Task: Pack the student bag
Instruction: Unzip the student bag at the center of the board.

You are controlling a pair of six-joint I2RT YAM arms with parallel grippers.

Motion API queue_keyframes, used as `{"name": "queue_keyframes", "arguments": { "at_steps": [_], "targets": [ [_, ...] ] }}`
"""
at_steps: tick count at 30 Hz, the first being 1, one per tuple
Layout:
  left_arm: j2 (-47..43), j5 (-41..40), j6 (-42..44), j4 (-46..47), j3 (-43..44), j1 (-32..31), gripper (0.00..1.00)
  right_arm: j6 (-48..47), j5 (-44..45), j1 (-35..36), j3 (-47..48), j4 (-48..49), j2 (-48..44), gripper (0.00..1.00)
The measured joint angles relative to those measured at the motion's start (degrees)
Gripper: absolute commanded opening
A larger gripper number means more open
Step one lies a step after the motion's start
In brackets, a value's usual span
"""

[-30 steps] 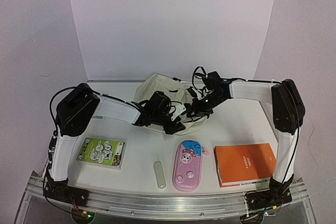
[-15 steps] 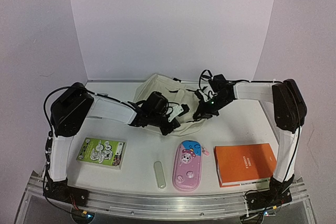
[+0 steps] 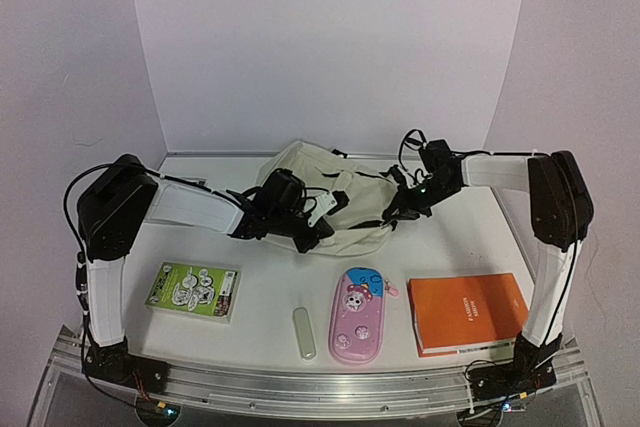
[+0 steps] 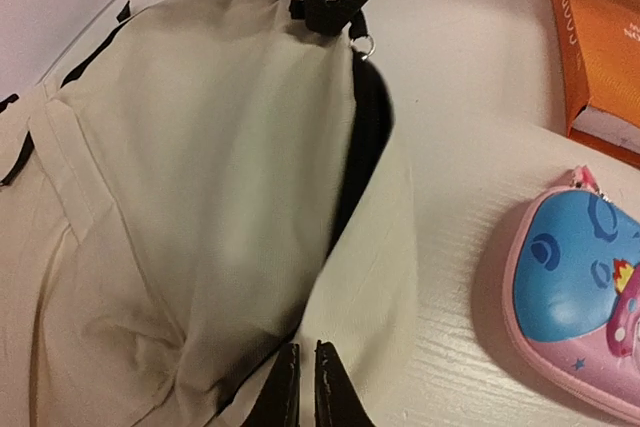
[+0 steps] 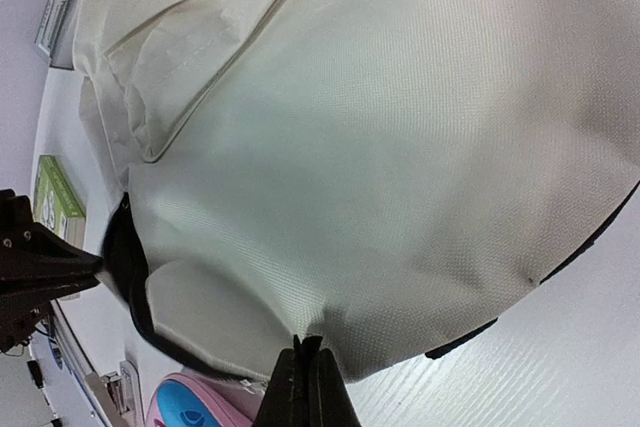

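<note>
The student bag (image 3: 350,225) lies at the far middle of the table (image 3: 270,282), beyond the pink pencil case (image 3: 358,315). The left gripper (image 4: 301,359) apparently pinches its opening's edge between nearly touching fingers. The right gripper (image 5: 306,347) is clamped on the bag's right hem.

Both arms stretched inward, L gripper (image 4: 300,388) & R gripper (image 5: 305,371) pinched shut.

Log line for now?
left gripper: shut on student bag | right gripper: shut on student bag | mouth: part open | pencil case, orange book: unpacked
</note>
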Motion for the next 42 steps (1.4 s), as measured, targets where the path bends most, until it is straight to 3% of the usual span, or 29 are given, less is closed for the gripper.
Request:
{"name": "queue_keyframes", "arguments": {
  "at_steps": [2,5,10,14,23,30,42],
  "targets": [
    [-0.41,-0.52,0.49,-0.82,-0.23,0.01,0.45,0.9,-0.56,-0.38,0.0,-0.1,0.0,0.0],
    [-0.51,-1.36,0.53,-1.87,-0.31,-0.06,0.61,2.22,-1.35,-1.31,0.02,0.0,0.0,0.0],
    [0.06,-2.73,0.83,-4.25,2.32,-2.47,0.74,4.0,-2.21,-1.48,0.01,0.11,0.0,0.0],
    [3.83,-4.01,1.13,-4.5,9.46,-5.24,0.74,5.05,-2.92,-0.69,0.0,0.59,-0.02,0.0],
    [14.19,-5.99,0.78,-5.78,21.39,-7.16,0.62,6.5,-3.64,0.48,-0.22,1.35,-0.29,0.0],
    [17.08,-9.02,1.13,-8.52,24.47,-7.12,0.03,6.9,-3.82,0.58,-0.22,1.64,-0.72,0.0],
    [7.38,-13.45,1.13,-2.57,9.52,-6.77,0.0,4.51,-0.51,-3.07,-0.11,1.49,-1.04,0.0]
  ]
}}
